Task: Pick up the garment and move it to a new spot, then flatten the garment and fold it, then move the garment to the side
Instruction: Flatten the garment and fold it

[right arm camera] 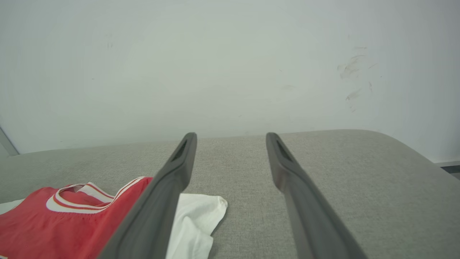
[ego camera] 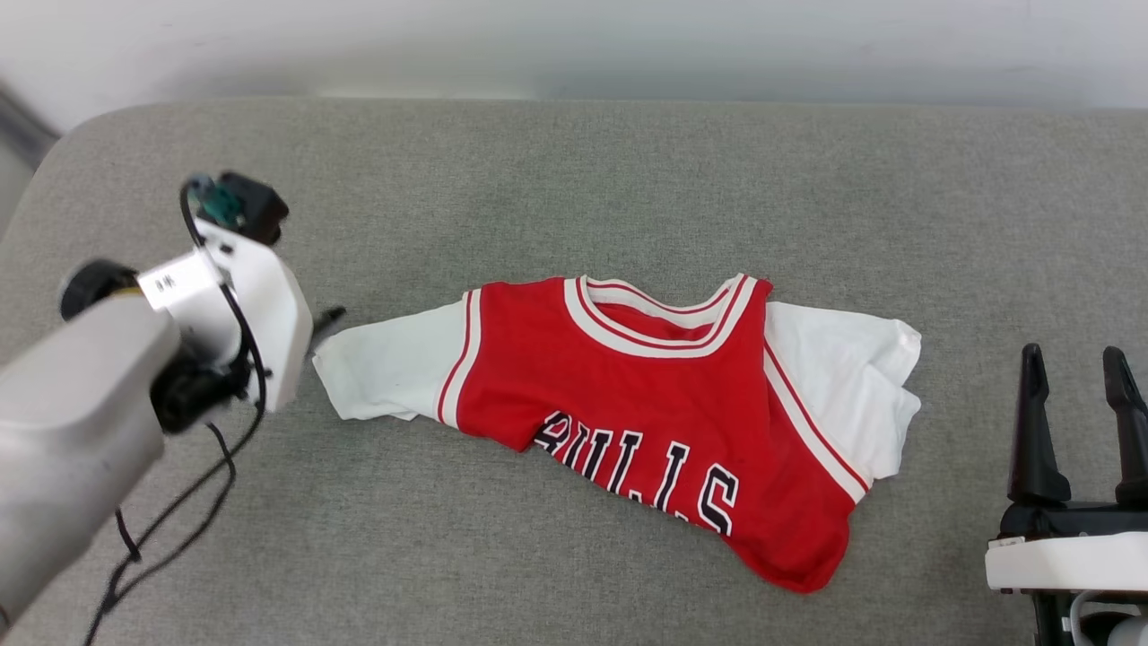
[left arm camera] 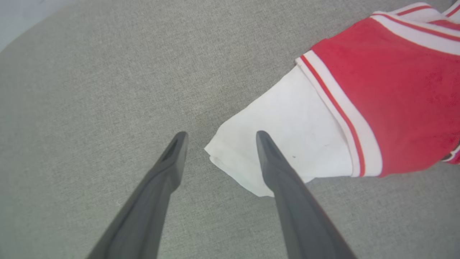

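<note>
Right gripper [ego camera: 1076,363] is seen in the head view at the lower right, fingers spread, apart from the garment [ego camera: 664,395], which is laid rumpled on the grey cushion [ego camera: 574,179]. In the left wrist view, the left gripper [left arm camera: 221,136] is held parted, and the white sleeve's corner is seen between its tips. In the right wrist view, parted fingers are shown, with the garment at lower left.

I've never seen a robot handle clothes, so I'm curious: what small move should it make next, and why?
Probably the left gripper should move onto the white sleeve end nearest it and close on it: the jersey lies bunched at the far sleeve, while the left gripper, fingers open, sits by the smoother one.
</note>
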### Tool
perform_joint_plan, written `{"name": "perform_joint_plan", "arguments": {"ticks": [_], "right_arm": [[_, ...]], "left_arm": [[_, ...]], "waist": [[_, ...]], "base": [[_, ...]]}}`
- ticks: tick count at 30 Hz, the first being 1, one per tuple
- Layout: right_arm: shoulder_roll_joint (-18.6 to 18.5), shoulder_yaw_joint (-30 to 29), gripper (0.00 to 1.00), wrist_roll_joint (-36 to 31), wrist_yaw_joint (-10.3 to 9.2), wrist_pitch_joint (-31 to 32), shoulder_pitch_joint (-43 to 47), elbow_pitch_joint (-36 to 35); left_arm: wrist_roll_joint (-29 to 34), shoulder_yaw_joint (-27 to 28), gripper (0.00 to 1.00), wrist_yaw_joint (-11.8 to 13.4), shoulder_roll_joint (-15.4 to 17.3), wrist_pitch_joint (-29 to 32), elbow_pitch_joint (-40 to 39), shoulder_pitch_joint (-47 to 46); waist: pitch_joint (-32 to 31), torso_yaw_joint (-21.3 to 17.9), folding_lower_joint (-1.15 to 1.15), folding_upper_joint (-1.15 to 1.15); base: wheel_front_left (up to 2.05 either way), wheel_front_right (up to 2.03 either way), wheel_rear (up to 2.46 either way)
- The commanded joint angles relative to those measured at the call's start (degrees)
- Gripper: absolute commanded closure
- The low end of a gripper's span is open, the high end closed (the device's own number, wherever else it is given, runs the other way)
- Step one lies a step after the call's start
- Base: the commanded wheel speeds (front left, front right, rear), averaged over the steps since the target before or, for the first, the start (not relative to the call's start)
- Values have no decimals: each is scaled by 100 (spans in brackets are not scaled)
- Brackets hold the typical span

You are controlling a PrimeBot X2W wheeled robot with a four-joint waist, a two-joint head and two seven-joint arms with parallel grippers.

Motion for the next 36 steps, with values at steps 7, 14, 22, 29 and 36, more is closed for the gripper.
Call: {"name": "perform_joint_plan", "arguments": {"ticks": [7, 14, 22, 29, 36], "right_arm": [[12, 52, 0, 27, -2, -14, -45, -57], [12, 50, 0, 25, -2, -14, -222, -94], [13, 60, 0, 58, -2, -14, -373, -128], [13, -8, 0, 57, -2, -14, -308, -74], [11, -228, 0, -11, -2, -14, -314, -178]], "left_arm": [[0, 2, 0, -51, 259, 766, -145, -638], [-248, -86, 0, -67, 309, 1834, -93, -706], [-310, -183, 0, -29, 168, 2035, 264, -101], [-375, -245, 100, -145, -98, 1761, 368, 415], [27, -114, 100, -167, 24, 686, 209, 43]], "waist": [[165, -139, 1, 0], [463, -344, 1, 0], [749, -515, 1, 0], [646, -420, 1, 0], [198, -203, 1, 0]], "base": [[0, 0, 0], [0, 0, 0], [0, 0, 0], [0, 0, 0], [0, 0, 0]]}}
